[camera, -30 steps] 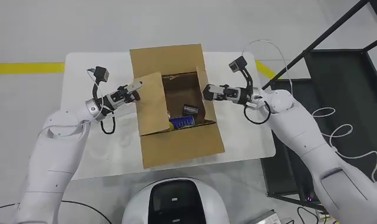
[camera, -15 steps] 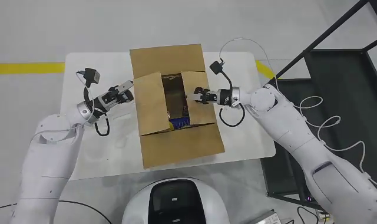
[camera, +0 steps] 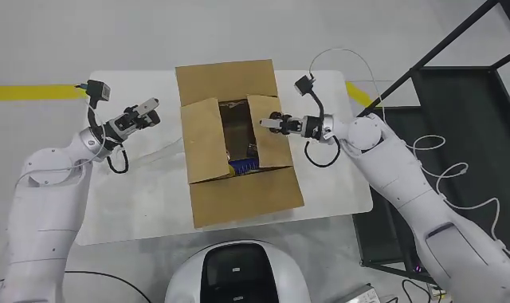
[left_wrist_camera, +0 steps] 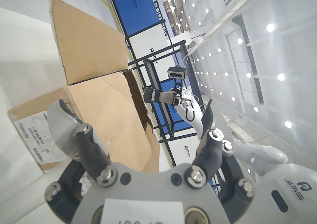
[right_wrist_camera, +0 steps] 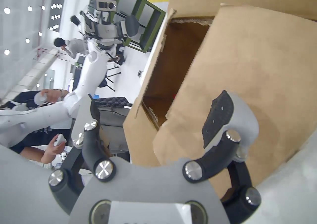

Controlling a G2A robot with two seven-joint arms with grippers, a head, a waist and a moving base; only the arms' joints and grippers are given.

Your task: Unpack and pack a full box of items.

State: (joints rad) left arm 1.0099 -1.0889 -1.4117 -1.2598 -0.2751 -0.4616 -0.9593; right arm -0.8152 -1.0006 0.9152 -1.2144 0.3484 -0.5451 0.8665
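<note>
So, cardboard box (camera: 227,84) sat mid-frame in top view, partly open.
L gripper (camera: 147,112) was spread wide, empty, frame-left of it; R gripper (camera: 266,123) spread too, at its frame-right flap (camera: 275,151).

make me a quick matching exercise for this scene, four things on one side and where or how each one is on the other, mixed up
Things:
1. left gripper
2. right gripper
3. blue item
4. table

Places or states:
a. white, bears the cardboard box
b. lies inside the box
c. open, over bare table beside the box, apart from it
d. open, at the box's right flap

Pairs: 1-c, 2-d, 3-b, 4-a
</note>
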